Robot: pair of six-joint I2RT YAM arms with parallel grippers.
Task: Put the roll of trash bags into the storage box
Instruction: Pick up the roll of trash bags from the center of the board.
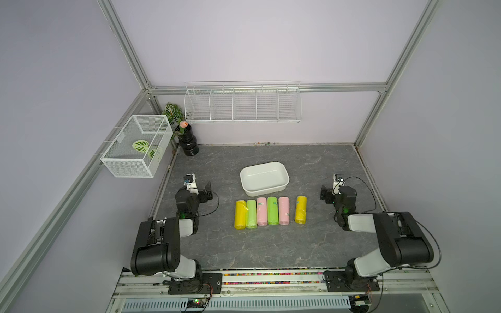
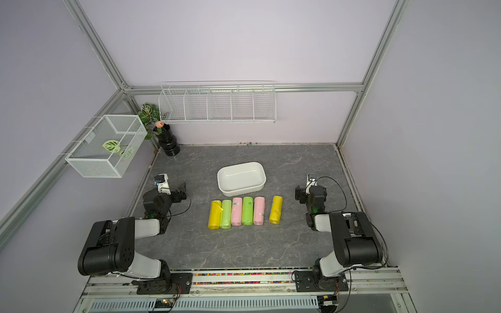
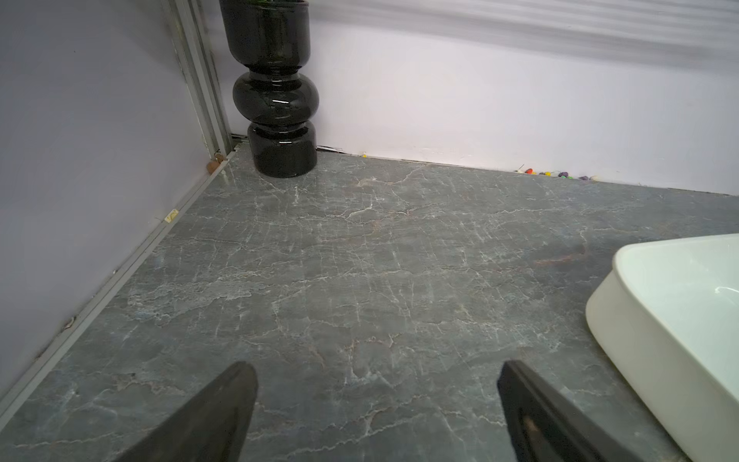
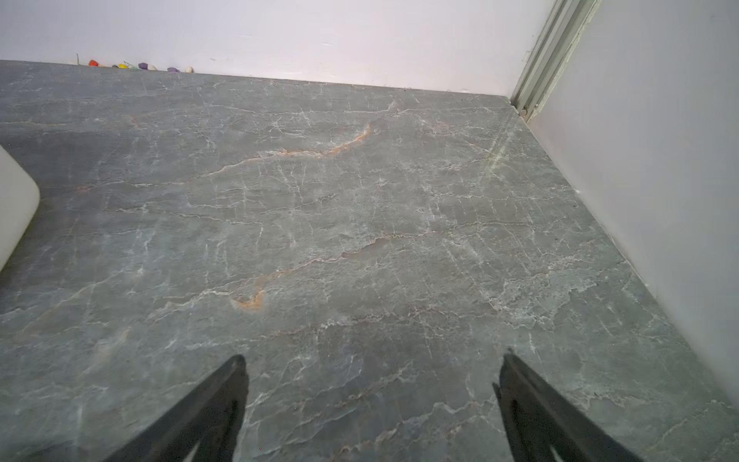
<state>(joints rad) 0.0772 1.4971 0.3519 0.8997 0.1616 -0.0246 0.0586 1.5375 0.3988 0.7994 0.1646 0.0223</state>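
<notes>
Rolls of trash bags (image 1: 262, 212) lying side by side on grey marbled tabletop (image 1: 271, 249), six in all. Five packed in a touching row: yellow, pale green, pink, green, pink. Just beside that row, at the robot's right end and a little apart, lone yellow roll (image 1: 301, 209).

Just beyond the rolls' far ends, storage box (image 1: 264, 178), white and glossy, long side facing the row, all six rolls outside it.

Off to the left of the row and well apart from it in both top views, left gripper (image 3: 376, 366), jaws spread wide, nothing between them but bare tabletop. One end of the box off to the side in the left wrist view, black vase (image 3: 276, 92) ahead in the corner.

On the opposite side, right gripper (image 4: 374, 358), equally wide and holding nothing, near the lone yellow roll but not touching it. Only a sliver of the box at the edge of the right wrist view.
</notes>
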